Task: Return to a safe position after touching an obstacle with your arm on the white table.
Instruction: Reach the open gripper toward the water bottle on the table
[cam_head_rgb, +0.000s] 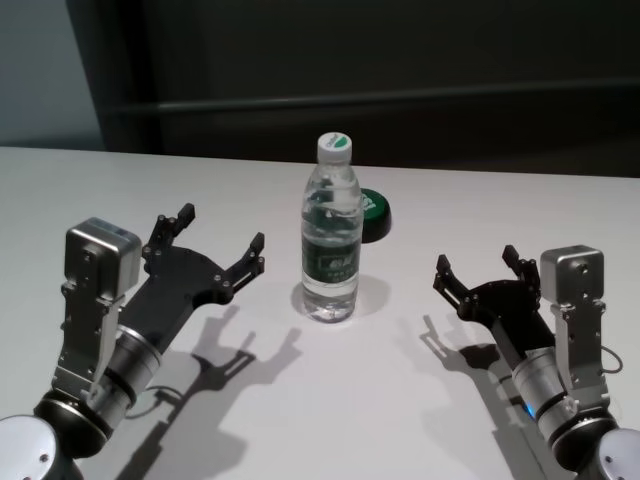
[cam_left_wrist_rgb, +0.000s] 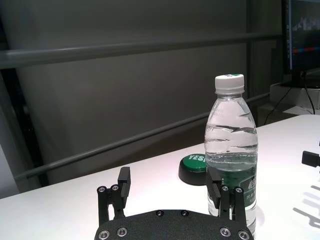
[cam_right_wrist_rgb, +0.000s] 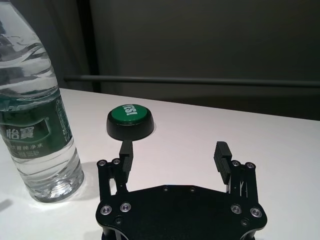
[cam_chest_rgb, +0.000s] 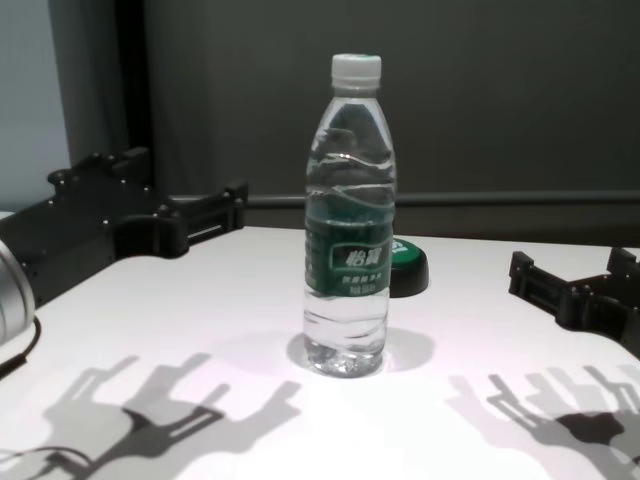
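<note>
The obstacle, a clear water bottle (cam_head_rgb: 330, 230) with a white cap and dark green label, stands upright at the middle of the white table (cam_head_rgb: 100, 190). My left gripper (cam_head_rgb: 222, 228) hovers open and empty just left of it, its nearer fingertip a short gap from the bottle. The left wrist view shows the bottle (cam_left_wrist_rgb: 231, 150) just beyond one finger (cam_left_wrist_rgb: 213, 185) of the left gripper (cam_left_wrist_rgb: 168, 182). On the other side, my right gripper (cam_head_rgb: 476, 258) is open and empty, farther from the bottle. In the chest view the bottle (cam_chest_rgb: 347, 220) stands between the two grippers.
A low black disc with a green top (cam_head_rgb: 374, 215) lies right behind the bottle; the right wrist view has the disc (cam_right_wrist_rgb: 130, 121) straight ahead of the right gripper (cam_right_wrist_rgb: 174, 150). A dark wall with a rail runs behind the table's far edge.
</note>
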